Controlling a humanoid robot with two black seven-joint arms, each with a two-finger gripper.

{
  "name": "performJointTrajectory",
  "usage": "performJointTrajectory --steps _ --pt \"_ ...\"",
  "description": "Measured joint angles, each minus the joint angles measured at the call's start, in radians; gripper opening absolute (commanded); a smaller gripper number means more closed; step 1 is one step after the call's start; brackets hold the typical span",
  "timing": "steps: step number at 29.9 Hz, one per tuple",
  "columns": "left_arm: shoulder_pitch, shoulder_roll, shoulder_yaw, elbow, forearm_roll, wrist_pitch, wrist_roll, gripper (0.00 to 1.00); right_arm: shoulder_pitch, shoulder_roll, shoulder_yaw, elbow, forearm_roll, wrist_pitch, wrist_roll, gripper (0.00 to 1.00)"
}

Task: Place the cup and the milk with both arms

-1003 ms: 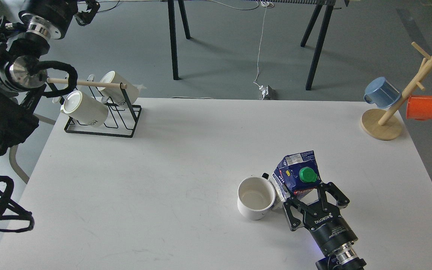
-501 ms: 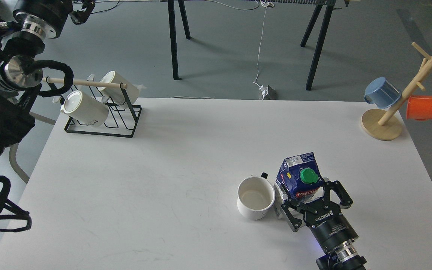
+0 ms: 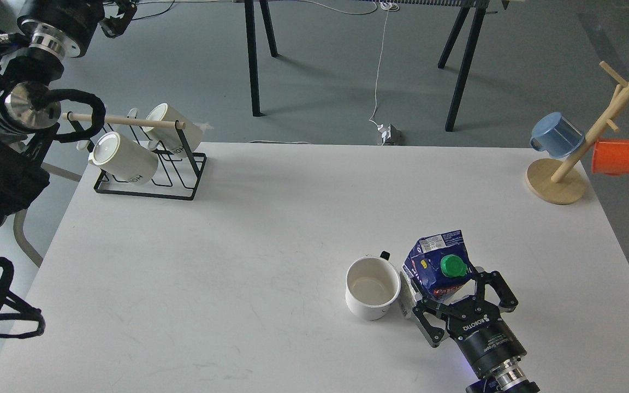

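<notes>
Releasing the blue milk carton w/ green cap, right tool sits beside white cup; left tool unclear.

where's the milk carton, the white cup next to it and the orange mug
dark blue milk carton with green cap (image 3: 432, 267), head view, on its blue sloped top
white cup standing open-side up (image 3: 372, 308), head view, on its outer wall
orange mug on wooden tree (image 3: 613, 156), head view, on its side

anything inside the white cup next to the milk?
The white cup stands upright with its mouth open to the head view: bare white walls and bottom, nothing in it. The milk carton, standing on the table, covers none of its inside.
</notes>
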Motion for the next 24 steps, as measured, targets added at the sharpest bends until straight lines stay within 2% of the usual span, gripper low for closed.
performJointTrajectory --steps 7,17,24 --pt "0.000 0.000 0.000 -0.001 0.000 0.000 0.000 1.00 -0.061 -0.022 0.003 0.011 0.000 0.000 -0.001 0.98" --pt "0.000 0.014 0.000 -0.004 0.000 -0.006 -0.002 1.00 -0.150 -0.117 0.015 0.069 0.000 0.000 -0.002 0.98" --pt "0.000 0.014 -0.002 -0.009 -0.002 -0.007 -0.001 1.00 -0.201 -0.178 0.222 0.095 0.002 0.000 0.000 0.98"
